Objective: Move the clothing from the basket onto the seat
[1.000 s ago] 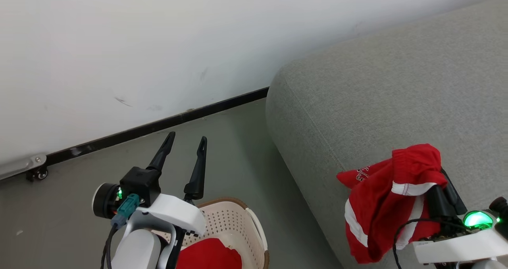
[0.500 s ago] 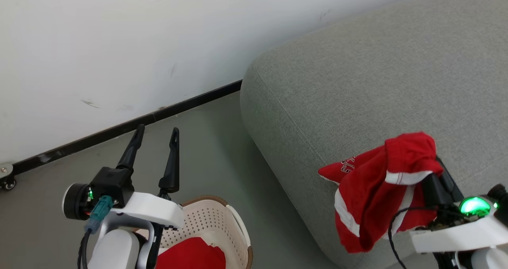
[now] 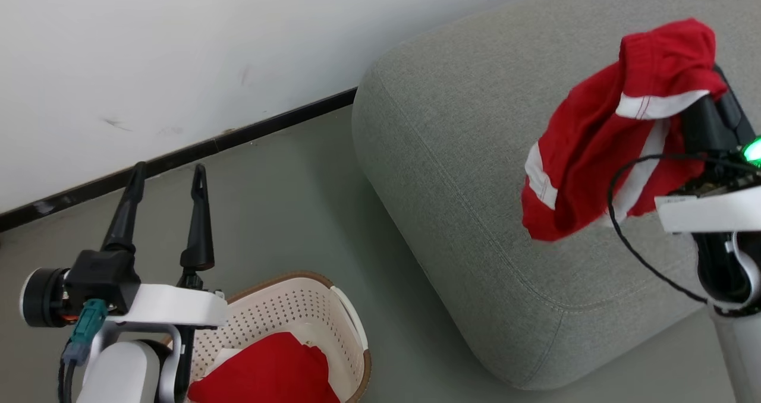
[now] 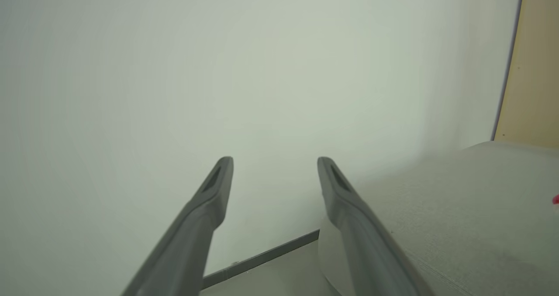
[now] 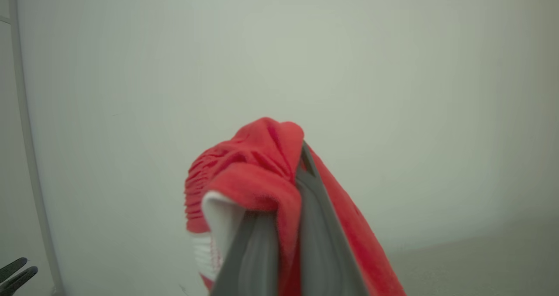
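A red garment with white stripes [image 3: 600,147] hangs in the air over the grey seat [image 3: 475,153], draped over my right gripper [image 3: 704,103], which is shut on it. In the right wrist view the clothing [image 5: 257,173] is bunched over the shut fingers [image 5: 321,243], elastic band to the left. The cream basket [image 3: 351,326] stands on the floor at the lower left, with another red garment [image 3: 267,370] inside. Just behind the basket my left gripper [image 3: 168,174] is open and empty; its fingers [image 4: 205,208] point at the wall, beside the seat [image 4: 458,208].
A white wall with a black baseboard [image 3: 250,132] runs behind the grey floor [image 3: 285,213] between basket and seat. A beige panel [image 4: 539,69] stands past the seat's far end. My left gripper's dark fingertips [image 5: 15,272] show low in the right wrist view.
The right arm has lifted the red garment higher and further over the seat. The head camera has shifted, so the basket and left gripper sit further left in view. The left gripper stays open.
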Controlling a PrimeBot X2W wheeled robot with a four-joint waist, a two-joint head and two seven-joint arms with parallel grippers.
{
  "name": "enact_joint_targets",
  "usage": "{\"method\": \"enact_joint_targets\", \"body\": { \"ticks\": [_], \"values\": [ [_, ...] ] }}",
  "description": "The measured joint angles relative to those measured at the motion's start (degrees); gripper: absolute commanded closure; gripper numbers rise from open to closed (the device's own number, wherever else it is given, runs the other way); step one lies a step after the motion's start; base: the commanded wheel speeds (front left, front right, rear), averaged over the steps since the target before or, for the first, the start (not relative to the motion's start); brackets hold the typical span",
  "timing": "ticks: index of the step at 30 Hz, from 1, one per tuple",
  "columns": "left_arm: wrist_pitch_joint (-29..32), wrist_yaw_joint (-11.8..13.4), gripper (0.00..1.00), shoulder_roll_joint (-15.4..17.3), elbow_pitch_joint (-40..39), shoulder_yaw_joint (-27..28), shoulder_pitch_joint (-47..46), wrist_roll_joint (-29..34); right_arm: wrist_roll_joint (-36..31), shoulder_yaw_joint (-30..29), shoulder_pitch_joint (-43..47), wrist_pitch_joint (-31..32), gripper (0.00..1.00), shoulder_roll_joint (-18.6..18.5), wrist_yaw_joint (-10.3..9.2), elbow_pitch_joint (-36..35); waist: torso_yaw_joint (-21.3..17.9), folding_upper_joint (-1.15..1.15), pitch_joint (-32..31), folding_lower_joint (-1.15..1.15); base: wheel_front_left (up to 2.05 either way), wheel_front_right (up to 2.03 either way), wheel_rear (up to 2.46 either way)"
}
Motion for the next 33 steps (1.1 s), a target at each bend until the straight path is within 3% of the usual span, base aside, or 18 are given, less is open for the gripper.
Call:
{"method": "enact_joint_targets", "body": {
  "ticks": [14, 19, 33],
  "values": [
    [-0.09, 1.02, 0.0, 3.88, -5.46, 1.7, 2.71, 2.33, 1.7, -5.45, -18.25, 5.5, 1.0, -4.12, 0.0, 10.72, 0.88, 0.0, 5.05, 0.0, 0.0, 0.0, 0.0],
    [0.13, 1.52, 0.0, 4.99, -7.89, 2.19, 2.83, 2.71, 0.46, -8.03, -22.38, 6.78, 1.0, -7.26, 0.0, 15.41, 1.62, 0.0, 6.96, 0.0, 0.0, 0.0, 0.0],
    [3.75, 1.4, 0.0, 8.15, -12.79, 1.74, 2.85, 4.85, -1.46, -12.65, -30.23, 8.27, 1.0, -11.12, 0.0, 27.41, 4.53, 0.0, 11.95, 0.0, 0.0, 0.0, 0.0]
  ]
}}
